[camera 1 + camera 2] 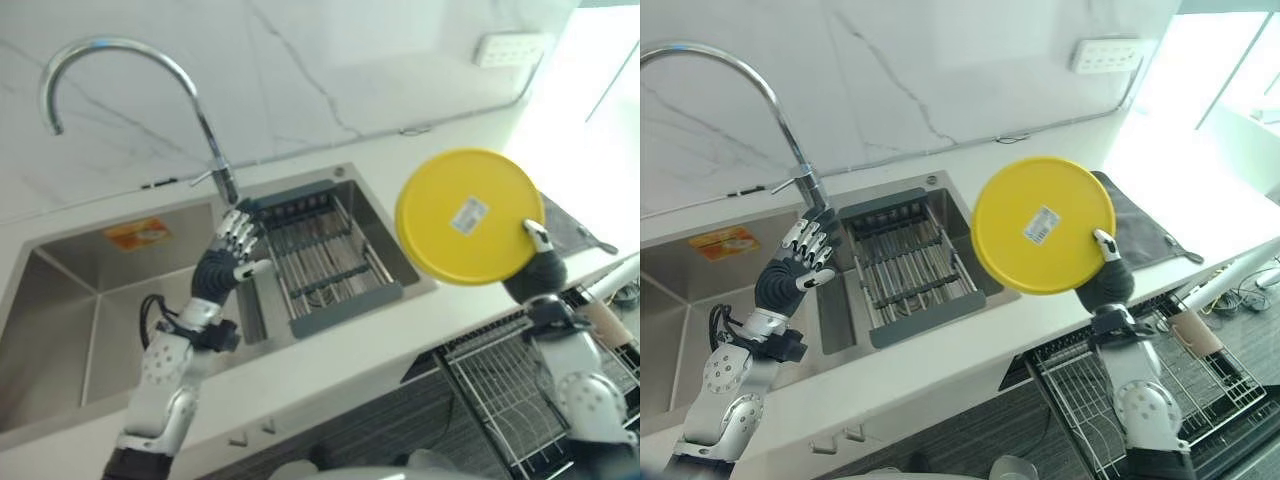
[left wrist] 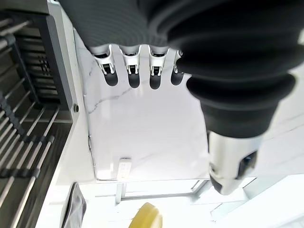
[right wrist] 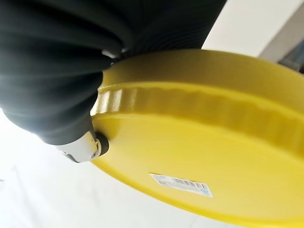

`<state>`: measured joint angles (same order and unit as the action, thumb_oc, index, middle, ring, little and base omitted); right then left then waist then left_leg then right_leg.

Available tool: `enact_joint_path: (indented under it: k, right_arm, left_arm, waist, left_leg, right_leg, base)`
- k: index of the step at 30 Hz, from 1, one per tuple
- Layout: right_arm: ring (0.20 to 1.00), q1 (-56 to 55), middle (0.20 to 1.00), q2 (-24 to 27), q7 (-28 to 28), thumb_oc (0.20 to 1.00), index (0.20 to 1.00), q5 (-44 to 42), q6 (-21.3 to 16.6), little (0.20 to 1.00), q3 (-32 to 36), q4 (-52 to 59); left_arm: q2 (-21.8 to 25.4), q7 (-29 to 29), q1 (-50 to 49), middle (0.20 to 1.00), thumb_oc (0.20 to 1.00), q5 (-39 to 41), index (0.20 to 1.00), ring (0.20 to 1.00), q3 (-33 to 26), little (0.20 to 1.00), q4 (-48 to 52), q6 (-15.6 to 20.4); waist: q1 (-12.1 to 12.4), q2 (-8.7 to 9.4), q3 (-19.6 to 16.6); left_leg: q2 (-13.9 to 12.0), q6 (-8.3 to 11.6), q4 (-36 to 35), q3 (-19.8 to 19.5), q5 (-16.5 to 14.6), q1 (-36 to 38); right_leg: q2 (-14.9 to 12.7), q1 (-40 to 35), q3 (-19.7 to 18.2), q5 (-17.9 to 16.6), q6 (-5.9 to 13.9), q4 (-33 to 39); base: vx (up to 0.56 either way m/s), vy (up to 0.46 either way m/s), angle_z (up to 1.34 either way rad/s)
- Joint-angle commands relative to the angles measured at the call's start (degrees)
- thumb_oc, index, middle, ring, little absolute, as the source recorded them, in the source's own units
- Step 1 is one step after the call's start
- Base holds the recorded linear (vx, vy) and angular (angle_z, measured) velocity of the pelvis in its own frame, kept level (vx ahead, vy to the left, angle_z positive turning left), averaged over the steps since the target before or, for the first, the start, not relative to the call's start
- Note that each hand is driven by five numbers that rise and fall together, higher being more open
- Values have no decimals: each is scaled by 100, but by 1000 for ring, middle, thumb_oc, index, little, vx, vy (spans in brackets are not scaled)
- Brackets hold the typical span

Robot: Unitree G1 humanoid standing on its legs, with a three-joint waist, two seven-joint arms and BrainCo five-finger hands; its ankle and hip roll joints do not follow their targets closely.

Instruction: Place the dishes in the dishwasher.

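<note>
In the left eye view, the right hand (image 1: 535, 262) pinches a yellow plate (image 1: 468, 217) by its rim, held upright in the air over the white counter (image 1: 400, 330), above the open dishwasher rack (image 1: 500, 385). The right eye view shows the left hand (image 1: 800, 262) over the sink (image 1: 730, 290), beside the drain basket (image 1: 905, 265). The left wrist view shows its fingers (image 2: 130, 71) straight, holding nothing. In the right wrist view the thumb (image 3: 88, 147) presses the plate's underside; so small a grip at the edge could let the plate swing or slip.
</note>
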<state>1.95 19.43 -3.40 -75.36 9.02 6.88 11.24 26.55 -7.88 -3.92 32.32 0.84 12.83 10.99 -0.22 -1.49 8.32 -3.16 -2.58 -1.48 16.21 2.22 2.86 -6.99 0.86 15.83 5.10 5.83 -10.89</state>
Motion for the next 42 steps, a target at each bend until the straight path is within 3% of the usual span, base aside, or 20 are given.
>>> enact_joint_path:
  k: [1,3,6,12,17,20,22,23,25,29,30,31,34,38,39,40,41,42]
  right_arm:
    - [200,153,200,-321,-208,200,200,-29,-268,200,178,535]
    - [200,109,200,-331,-200,200,200,-25,-329,200,162,570]
    - [200,79,200,-165,-107,200,200,-104,-389,200,204,604]
    - [200,130,200,66,-179,200,200,-214,-530,200,316,552]
    - [200,192,200,205,-76,200,200,-153,-449,200,279,563]
    - [200,293,200,331,-122,200,200,-105,-489,200,223,425]
    - [200,300,200,390,-105,200,200,-31,-516,200,214,451]
    - [200,320,200,305,-15,200,200,266,-534,200,193,511]
    - [200,457,200,157,127,200,200,556,-645,200,-40,470]
    - [200,400,200,197,28,200,200,476,-709,200,5,532]
    - [200,350,200,160,-30,200,200,504,-761,200,17,587]
    - [200,187,200,74,-185,200,200,573,-880,200,8,776]
    - [200,68,200,-6,-405,200,200,762,-980,200,-67,788]
    - [200,150,200,-16,-345,200,200,678,-955,200,-105,771]
    - [200,228,200,-57,-285,200,200,694,-931,200,-129,768]
    - [200,288,200,-73,-200,200,200,711,-917,200,-153,760]
    - [200,293,200,-50,-136,200,200,694,-925,200,-140,775]
    - [200,332,200,119,-66,200,200,549,-982,200,-102,793]
  left_arm:
    - [232,249,87,1000,1000,-395,1000,1000,-192,1000,439,315]
    - [264,280,149,1000,1000,-436,1000,1000,-185,1000,426,340]
    - [231,407,269,1000,1000,-626,1000,1000,-91,1000,498,386]
    - [134,455,132,1000,1000,-665,1000,1000,-5,1000,550,552]
    - [139,461,42,1000,1000,-532,1000,1000,-9,1000,479,665]
    - [66,425,-98,1000,1000,-537,1000,1000,-57,1000,520,712]
    - [35,377,-126,1000,1000,-534,1000,1000,-94,1000,589,657]
    - [-11,321,-34,1000,1000,-611,1000,1000,-64,1000,596,622]
    - [-2,562,134,1000,1000,-820,1000,1000,100,1000,534,602]
    - [12,782,294,1000,1000,-931,1000,1000,247,1000,543,466]
    - [6,772,289,1000,1000,-1021,1000,1000,261,1000,520,494]
    - [27,795,306,1000,1000,-1160,1000,1000,332,1000,474,593]
    - [95,902,498,1000,1000,-1329,1000,1000,416,1000,439,593]
    - [125,847,477,1000,1000,-1183,1000,1000,367,1000,494,491]
    - [140,889,527,1000,1000,-1233,1000,1000,383,1000,511,459]
    - [184,883,634,1000,1000,-1201,1000,1000,404,1000,504,409]
    - [196,883,664,1000,1000,-1192,1000,1000,406,1000,522,398]
    - [221,885,621,1000,1000,-1222,1000,1000,394,1000,605,428]
  waist:
    - [122,217,-327]
    - [121,243,-312]
    - [113,335,-315]
    - [128,408,-222]
    - [80,392,-151]
    - [113,481,-115]
    - [111,473,-162]
    - [66,382,-205]
    - [76,252,-244]
    - [74,265,-277]
    - [72,271,-281]
    - [0,281,-239]
    - [1,354,-178]
    - [98,467,-212]
    - [109,483,-205]
    - [119,500,-212]
    - [141,521,-222]
    - [215,568,-238]
  left_leg:
    - [394,231,-352,-550,-208,323]
    - [285,288,-352,-467,-185,312]
    - [-123,524,-352,-105,84,108]
    - [-614,784,-330,41,513,-225]
    - [-772,897,-61,347,626,-436]
    - [-251,702,1088,79,-143,-655]
    - [100,592,1323,142,-340,-717]
    - [320,494,1009,313,-417,-525]
    - [459,397,409,64,-258,-125]
    - [504,291,87,-190,-208,141]
    - [490,263,15,-243,-186,184]
    - [458,178,6,-387,-197,223]
    - [356,242,206,-571,-283,153]
    - [235,340,393,-668,-400,113]
    - [152,370,404,-697,-411,115]
    - [-16,439,397,-741,-374,82]
    - [-110,494,391,-743,-336,46]
    - [-366,661,235,-689,-117,-62]
  right_leg:
    - [-1115,-322,427,-1559,445,47]
    - [-1057,-420,480,-1399,456,278]
    - [-546,-826,564,-828,391,1105]
    - [-8,-1006,434,-732,89,1516]
    - [119,-1022,511,-706,-57,1568]
    - [45,-979,346,-718,-173,1540]
    - [37,-946,277,-763,-148,1532]
    - [45,-898,332,-780,-79,1465]
    - [160,-777,304,-672,-56,1204]
    - [271,-649,262,-517,-33,669]
    - [298,-583,254,-509,-18,411]
    - [329,-217,67,-640,74,-386]
    - [-88,-264,5,-557,53,81]
    - [-884,-427,-218,-1354,286,591]
    - [-978,-426,-293,-1441,340,640]
    - [-948,-458,-388,-1310,399,754]
    - [-885,-544,-333,-1197,422,931]
    - [-710,-738,-129,-1138,452,1380]
  base:
    - [-255,-428,-64]
    - [-224,-386,-92]
    - [-374,-535,-52]
    - [-276,-392,-50]
    - [-140,-173,-14]
    - [-56,-85,-2]
    - [68,70,-22]
    - [142,151,-12]
    - [250,264,6]
    - [204,179,10]
    - [195,168,9]
    - [176,90,1]
    - [77,-133,7]
    - [-27,-334,17]
    - [-159,-581,17]
    - [-173,-551,11]
    - [-370,-880,32]
    - [-329,-696,20]
